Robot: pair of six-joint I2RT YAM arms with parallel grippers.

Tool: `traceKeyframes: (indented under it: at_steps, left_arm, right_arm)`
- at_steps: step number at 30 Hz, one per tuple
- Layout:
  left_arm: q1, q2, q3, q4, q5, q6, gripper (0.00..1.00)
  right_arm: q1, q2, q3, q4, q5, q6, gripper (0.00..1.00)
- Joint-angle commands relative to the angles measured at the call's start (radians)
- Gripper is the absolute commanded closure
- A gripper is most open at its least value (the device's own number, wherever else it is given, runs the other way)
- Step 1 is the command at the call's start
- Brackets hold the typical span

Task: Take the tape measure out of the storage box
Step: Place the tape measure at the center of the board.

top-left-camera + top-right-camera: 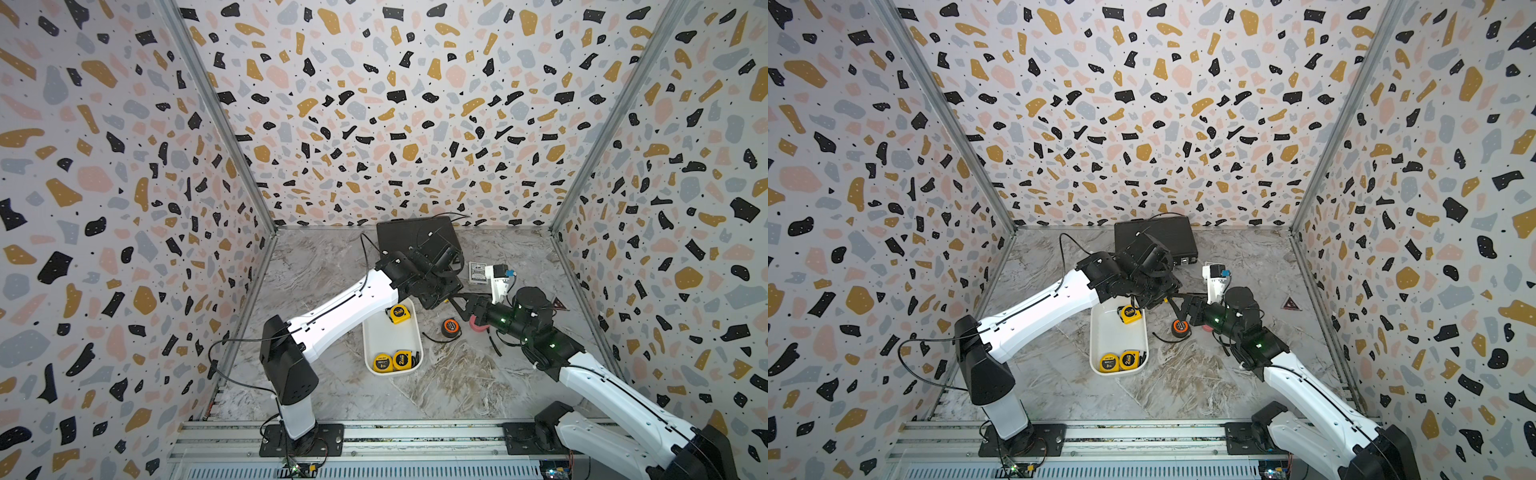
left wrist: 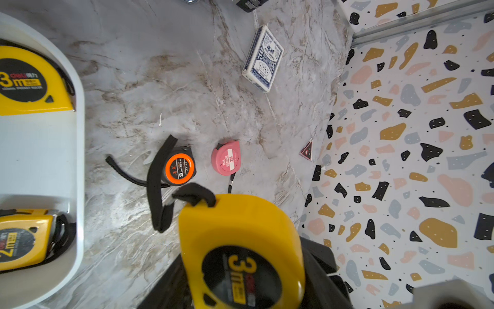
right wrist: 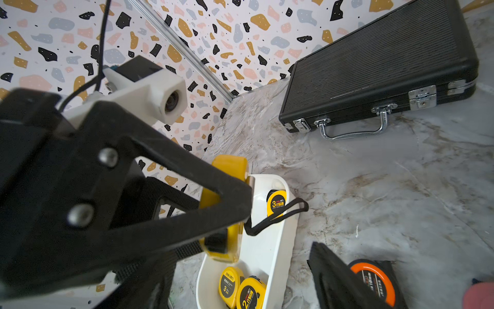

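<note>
- Briefcase (image 3: 374, 58), black and ribbed, is laid on the counter (image 1: 415, 395) beyond the left jaws.
- Storage box (image 1: 388, 336) is set beside and below the left jaws; three yellow tape measures (image 1: 382, 362) are kept inside.
- Tape measure (image 2: 235, 224), yellow, is clamped in the left jaws, clear of the box; the right jaws are held open, empty, beside it.
- Orange tape measure (image 1: 450, 327) is seen below the right jaws.

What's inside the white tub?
Three yellow tape measures lie in the shallow white plastic tub: one at the far end, a 3m one beside a 2m one at the near end. The white left arm covers its far corner from above, hiding that bit.
</note>
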Motion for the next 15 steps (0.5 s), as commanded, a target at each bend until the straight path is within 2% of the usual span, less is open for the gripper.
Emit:
traceKeyframes:
  at_steps: [1, 6, 15]
  left_arm:
    - [-0.008, -0.041, -0.016, 0.084, 0.029, -0.034, 1.00]
    - [-0.011, -0.066, -0.074, 0.136, 0.066, -0.072, 1.00]
    - [-0.022, -0.082, -0.120, 0.193, 0.093, -0.109, 1.00]
  right_arm:
    - [0.006, 0.004, -0.011, 0.076, 0.017, 0.014, 0.16]
    - [0.006, 0.019, -0.039, 0.148, 0.033, 0.039, 0.21]
    - [0.005, 0.047, -0.036, 0.176, 0.037, 0.051, 0.46]
